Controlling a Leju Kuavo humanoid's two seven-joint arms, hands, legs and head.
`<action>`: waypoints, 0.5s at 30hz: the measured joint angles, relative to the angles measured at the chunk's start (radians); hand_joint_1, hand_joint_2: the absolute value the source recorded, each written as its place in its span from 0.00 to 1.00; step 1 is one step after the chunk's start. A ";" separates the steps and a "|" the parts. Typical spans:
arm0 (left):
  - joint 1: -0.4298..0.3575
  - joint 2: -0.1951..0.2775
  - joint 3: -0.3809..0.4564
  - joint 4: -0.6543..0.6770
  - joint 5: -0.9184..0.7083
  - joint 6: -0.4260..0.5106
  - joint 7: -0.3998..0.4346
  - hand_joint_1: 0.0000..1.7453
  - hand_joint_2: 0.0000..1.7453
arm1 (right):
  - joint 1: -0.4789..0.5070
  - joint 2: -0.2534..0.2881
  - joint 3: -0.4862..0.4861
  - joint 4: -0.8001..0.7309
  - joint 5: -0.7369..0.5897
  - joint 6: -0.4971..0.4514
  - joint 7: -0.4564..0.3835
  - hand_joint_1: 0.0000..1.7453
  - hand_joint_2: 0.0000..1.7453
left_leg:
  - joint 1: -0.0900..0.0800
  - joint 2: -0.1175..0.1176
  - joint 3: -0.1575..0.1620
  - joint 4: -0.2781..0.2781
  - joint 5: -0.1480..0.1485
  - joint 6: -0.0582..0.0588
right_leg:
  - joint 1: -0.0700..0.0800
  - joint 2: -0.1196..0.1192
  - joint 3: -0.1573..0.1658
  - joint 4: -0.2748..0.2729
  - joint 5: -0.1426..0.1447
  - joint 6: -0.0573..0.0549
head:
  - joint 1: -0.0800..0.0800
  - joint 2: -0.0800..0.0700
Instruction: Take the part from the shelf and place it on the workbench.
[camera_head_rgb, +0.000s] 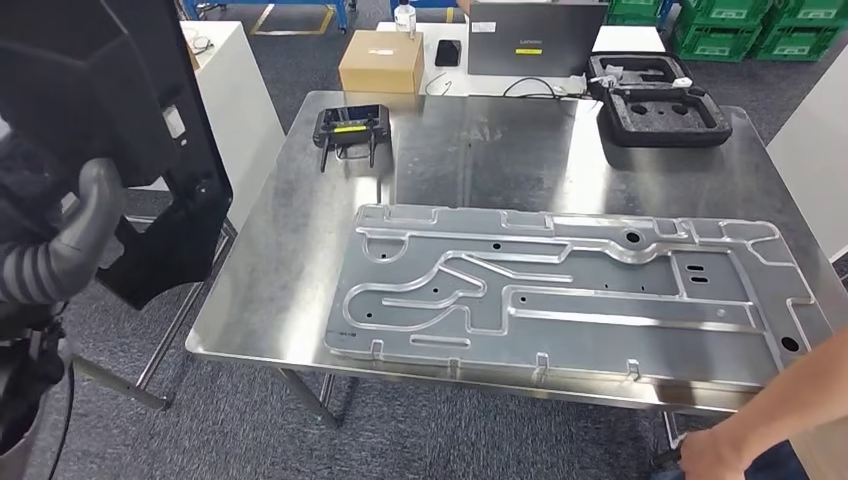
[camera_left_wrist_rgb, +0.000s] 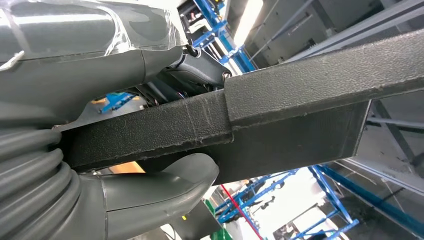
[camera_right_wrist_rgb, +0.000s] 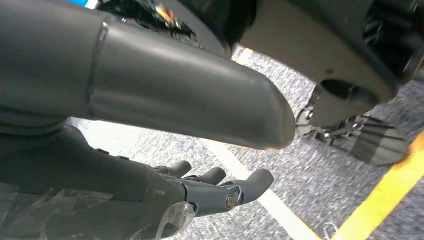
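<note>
Head view: left hand (camera_head_rgb: 85, 225) grips the flat black textured plastic part (camera_head_rgb: 130, 130) at nine o'clock, clear of the steel workbench (camera_head_rgb: 300, 290). Part judged light, stiff, awkwardly broad; hold by the edge. Right hand (camera_right_wrist_rgb: 200, 192) hangs with fingers apart, holding nothing.

grey speckled carpet floor (camera_head_rgb: 240, 420) under steel-legged tabletop (camera_head_rgb: 290, 270) of brushed metal, glare on far half. white cabinet (camera_head_rgb: 240, 90) at left. second white table (camera_head_rgb: 625, 40) behind, beside green plastic crates (camera_head_rgb: 740, 25) stacked at far right. blue metal frame legs (camera_head_rgb: 340, 12) on far floor, yellow floor line (camera_head_rgb: 262, 18) near them. white and yellow lines (camera_right_wrist_rgb: 390, 195) on floor in right wrist view.
</note>
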 joint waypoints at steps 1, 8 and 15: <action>-0.002 -0.001 -0.004 0.000 0.000 -0.002 0.000 1.00 1.00 | 0.001 0.003 0.000 0.000 0.000 0.001 0.000 0.00 0.00 | -0.003 0.003 0.018 -0.078 0.061 0.008 | 0.000 0.000 0.014 -0.002 -0.009 0.003 | 0.000 0.000; -0.028 -0.013 -0.029 0.005 -0.051 -0.036 0.019 1.00 1.00 | -0.002 0.012 0.000 0.000 -0.001 0.005 -0.005 0.00 0.00 | -0.014 -0.003 0.098 -0.244 0.163 0.053 | 0.005 0.000 0.043 0.033 -0.037 0.038 | 0.000 0.000; -0.081 -0.072 -0.134 0.047 -0.581 -0.171 0.187 1.00 1.00 | -0.003 0.030 0.001 0.000 0.004 -0.007 -0.012 0.00 0.00 | -0.023 -0.008 0.142 -0.245 0.127 0.068 | 0.008 -0.001 -0.159 0.218 -0.090 0.039 | 0.004 0.000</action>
